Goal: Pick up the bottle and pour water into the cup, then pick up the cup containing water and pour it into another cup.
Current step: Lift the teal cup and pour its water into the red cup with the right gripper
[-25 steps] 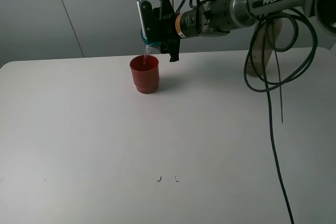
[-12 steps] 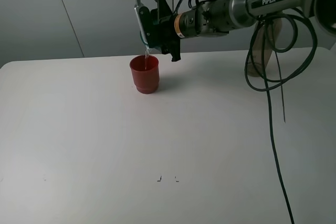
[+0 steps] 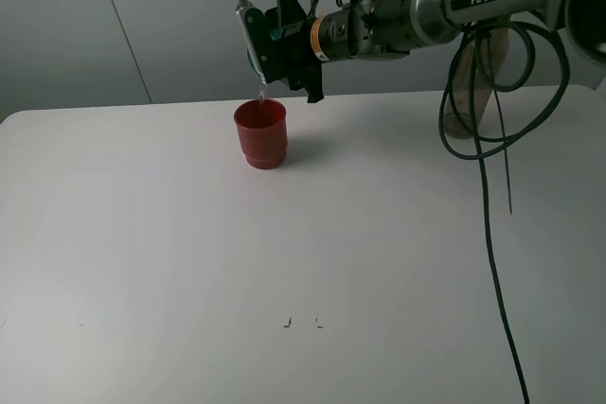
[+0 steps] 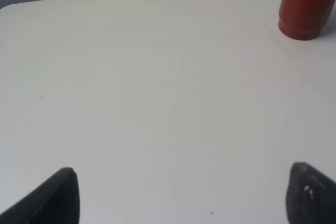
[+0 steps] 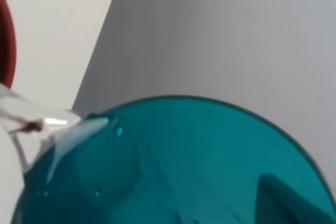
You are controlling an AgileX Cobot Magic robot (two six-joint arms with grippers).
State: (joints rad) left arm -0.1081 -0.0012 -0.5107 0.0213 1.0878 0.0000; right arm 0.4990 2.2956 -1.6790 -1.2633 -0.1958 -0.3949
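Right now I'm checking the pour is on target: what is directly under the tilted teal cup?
The red cup stands on the white table under the teal cup held by the right gripper, a thin stream falling into it. Its water level is hidden.

teal cup cropped by frame (close-up), red cup rim cut off

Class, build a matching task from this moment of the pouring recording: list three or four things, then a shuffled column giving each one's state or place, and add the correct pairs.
Things
1. teal cup
2. red cup
3. left gripper
4. right gripper

States
A. upright on the table
B. open, holding nothing
C. tipped over, water leaving its rim
D. shut on the teal cup, above the red cup

Pairs: 1-C, 2-A, 3-B, 4-D
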